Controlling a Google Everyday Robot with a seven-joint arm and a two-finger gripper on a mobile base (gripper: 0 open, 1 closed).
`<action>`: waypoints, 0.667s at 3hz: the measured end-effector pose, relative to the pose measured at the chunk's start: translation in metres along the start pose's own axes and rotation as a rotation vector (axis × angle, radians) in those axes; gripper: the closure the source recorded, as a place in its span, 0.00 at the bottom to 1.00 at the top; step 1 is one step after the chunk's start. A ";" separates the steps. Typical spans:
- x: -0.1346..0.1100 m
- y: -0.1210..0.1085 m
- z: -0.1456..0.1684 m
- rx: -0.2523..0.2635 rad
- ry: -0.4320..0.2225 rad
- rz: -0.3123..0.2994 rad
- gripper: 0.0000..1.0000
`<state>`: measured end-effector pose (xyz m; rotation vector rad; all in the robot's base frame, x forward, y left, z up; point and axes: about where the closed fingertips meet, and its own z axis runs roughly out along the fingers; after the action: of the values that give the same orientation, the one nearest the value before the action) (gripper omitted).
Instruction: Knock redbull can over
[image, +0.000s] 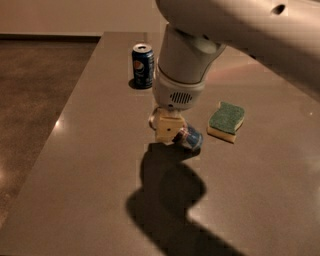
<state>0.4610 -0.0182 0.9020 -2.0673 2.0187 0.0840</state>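
The redbull can (190, 138), blue and silver with a red mark, is tipped steeply to the right near the middle of the grey table (90, 165), partly hidden behind my gripper. My gripper (167, 127), with cream-coloured fingers, hangs under the white arm and sits right against the can's left side, just above the tabletop.
A dark-blue Pepsi can (142, 65) stands upright at the back, behind the arm. A green-and-yellow sponge (226, 121) lies to the right of the redbull can. The table's left edge drops to a brown floor (35, 100). The arm's shadow falls on the table in front.
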 end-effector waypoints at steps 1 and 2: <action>0.006 0.002 0.007 -0.010 0.072 -0.042 0.82; 0.006 0.006 0.015 -0.036 0.101 -0.074 0.59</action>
<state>0.4573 -0.0205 0.8855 -2.2075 2.0088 0.0023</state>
